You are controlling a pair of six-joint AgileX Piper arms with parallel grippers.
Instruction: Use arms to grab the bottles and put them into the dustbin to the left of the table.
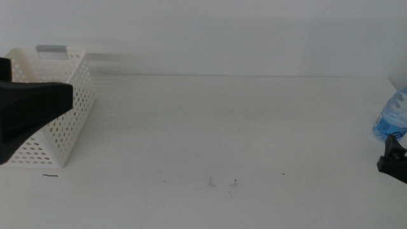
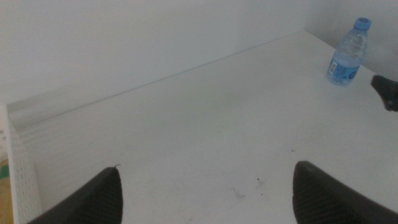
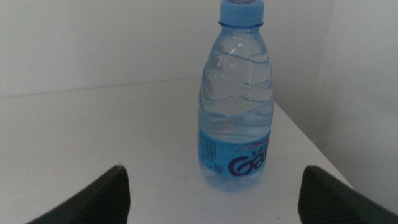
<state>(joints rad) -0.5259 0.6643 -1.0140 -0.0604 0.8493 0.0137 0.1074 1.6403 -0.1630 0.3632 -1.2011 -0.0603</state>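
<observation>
A clear water bottle (image 1: 393, 117) with a blue cap and blue label stands upright at the table's far right edge. My right gripper (image 1: 394, 162) is open just in front of it. In the right wrist view the bottle (image 3: 237, 106) stands ahead of the open jaws (image 3: 214, 199), not between them. My left gripper (image 1: 38, 105) is open and empty beside the white perforated dustbin (image 1: 67, 121) at the left. The left wrist view shows its jaws (image 2: 205, 193) wide apart, the bottle (image 2: 348, 53) far off, and the dustbin wall (image 2: 22, 180). The yellow bottle and red can are not in view.
The white table (image 1: 222, 127) stretches between the dustbin and the bottle, with small dark specks (image 1: 234, 183) near the front. A white wall runs along the back. The table's right edge lies just to the right of the bottle. A sliver of yellow (image 2: 3, 186) shows inside the dustbin.
</observation>
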